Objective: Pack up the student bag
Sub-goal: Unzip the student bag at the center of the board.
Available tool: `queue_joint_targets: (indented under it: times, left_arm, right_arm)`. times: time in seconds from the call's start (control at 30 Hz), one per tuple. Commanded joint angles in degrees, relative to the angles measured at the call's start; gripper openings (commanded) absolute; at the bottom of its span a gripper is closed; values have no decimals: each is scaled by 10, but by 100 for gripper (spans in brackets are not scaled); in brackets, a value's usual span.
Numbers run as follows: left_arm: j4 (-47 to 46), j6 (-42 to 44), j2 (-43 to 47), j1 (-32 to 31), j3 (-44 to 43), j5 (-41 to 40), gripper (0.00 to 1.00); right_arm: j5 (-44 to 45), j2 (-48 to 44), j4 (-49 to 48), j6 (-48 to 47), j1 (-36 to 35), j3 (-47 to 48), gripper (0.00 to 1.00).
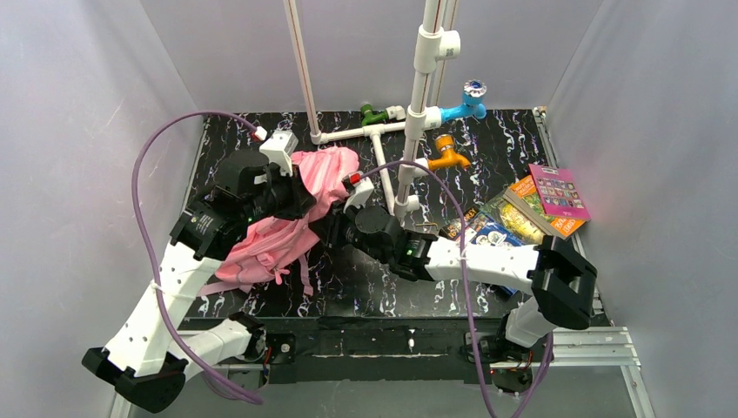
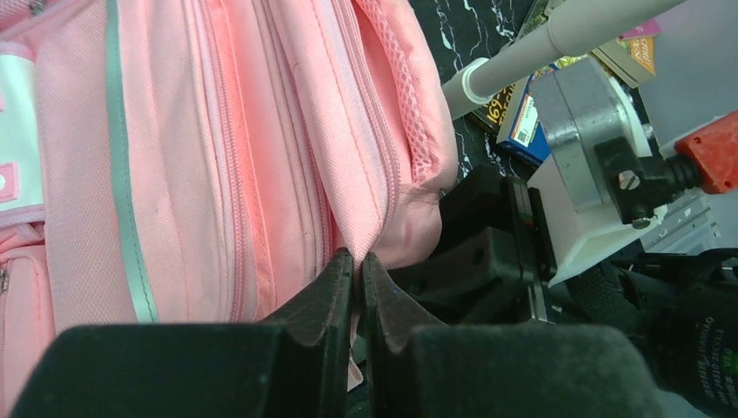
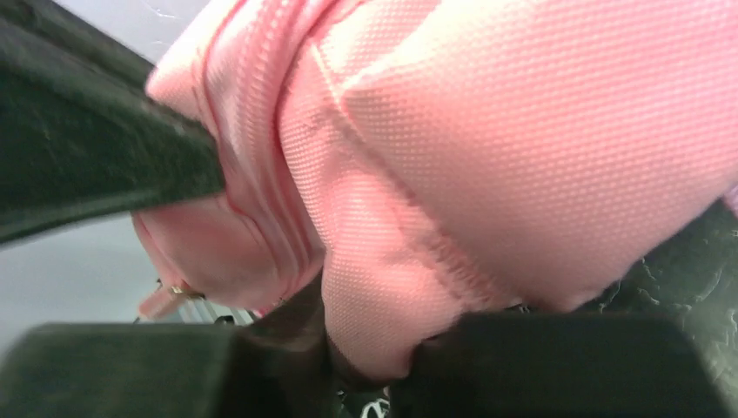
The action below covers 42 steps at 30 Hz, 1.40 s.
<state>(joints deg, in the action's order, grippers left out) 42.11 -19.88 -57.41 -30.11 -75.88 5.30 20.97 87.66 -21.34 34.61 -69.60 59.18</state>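
while both arms lean in over the black marbled tabletop, the student bag lies on its left half, between the middle and the left edge, with the pink straps trailing toward the near edge. the left tool is closed tight on a thin fold of the bag's pink fabric, fingers nearly touching with just the cloth between them. from that wrist view you can see a teal-green stripe running down the front, a couple of zip lines beside it, and a bit of white patch off to the side. the right tool comes in at the bag's edge that faces the middle of the tabletop. its fingers stand partly apart, and a bulge of pink fabric fills the gap and touches both, so it looks like it's gripping the bag too, on a thicker bunch of cloth. the two tools sit just beside each other. by the right edge there's a fanned pile of books with a pink-covered one on top, well apart from the bag. along the far edge stands a white pipe frame with a blue tap, an orange tap and a green tap.
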Motion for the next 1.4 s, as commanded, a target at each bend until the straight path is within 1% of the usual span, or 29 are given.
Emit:
queue_joint_targets:
  times: [0.0, 0.03, 0.07, 0.1, 0.13, 0.17, 0.2, 0.3, 0.43, 0.57, 0.7, 0.77, 0.83, 0.87, 0.9, 1.03, 1.13, 1.17, 1.27, 1.3, 1.33, 1.37]
  left_arm:
    - [-7, 25, 13, -2, -42, -6, 0]
    - [8, 37, 13, -1, -45, -23, 5]
    - [26, 48, 14, -1, -47, -40, 21]
    - [45, 57, 17, -1, -47, -71, 41]
    - [62, 63, 23, -1, -42, -95, 58]
    - [79, 69, 33, -1, -33, -118, 69]
    - [86, 76, 45, -1, -21, -126, 75]
    - [94, 83, 91, -1, 22, -134, 83]
    - [95, 82, 131, -1, 67, -129, 86]
    - [96, 99, 128, -2, 93, -142, 89]
    - [97, 120, 113, -1, 94, -170, 87]
    - [91, 129, 108, -1, 96, -167, 85]
    - [85, 133, 103, -2, 98, -155, 80]
    - [83, 136, 101, -2, 100, -149, 74]
    - [82, 140, 100, -1, 100, -148, 65]
    - [74, 158, 103, -2, 101, -158, 23]
    - [58, 184, 108, -1, 96, -164, 3]
    - [54, 192, 109, -1, 93, -171, 0]
    - [40, 223, 106, -1, 81, -186, 0]
    - [38, 230, 104, -1, 76, -185, 0]
    - [33, 236, 103, -1, 72, -181, 0]
    - [29, 237, 101, -1, 68, -180, 0]
  right_arm:
    - [-47, 22, -33, 8, 10, 52, 7]
    - [-50, 25, -14, 10, 10, 67, 1]
    - [-52, 27, 9, 11, 11, 81, 1]
    - [-58, 28, 28, 15, 14, 93, 1]
    - [-66, 29, 46, 19, 17, 104, 1]
    - [-75, 29, 56, 24, 21, 111, 1]
    - [-83, 29, 62, 30, 25, 116, 1]
    - [-116, 30, 70, 42, 36, 126, 1]
    - [-145, 35, 77, 50, 40, 143, 1]
    - [-168, 39, 79, 55, 41, 155, 1]
    - [-173, 41, 102, 49, 43, 165, 1]
    - [-173, 43, 122, 45, 46, 174, 1]
    - [-176, 44, 134, 43, 49, 180, 1]
    - [-177, 45, 138, 41, 51, 183, 1]
    - [-178, 45, 142, 38, 52, 185, 1]
    - [-172, 43, 178, 23, 62, 199, 1]
    - [-157, 40, 209, 3, 71, 208, 4]
    - [-151, 40, 228, -6, 73, 213, 6]
    - [-139, 46, 273, -34, 77, 234, 9]
    - [-139, 49, 289, -48, 77, 242, 12]
    - [-140, 53, 302, -58, 77, 250, 18]
    - [-142, 58, 320, -66, 77, 259, 27]
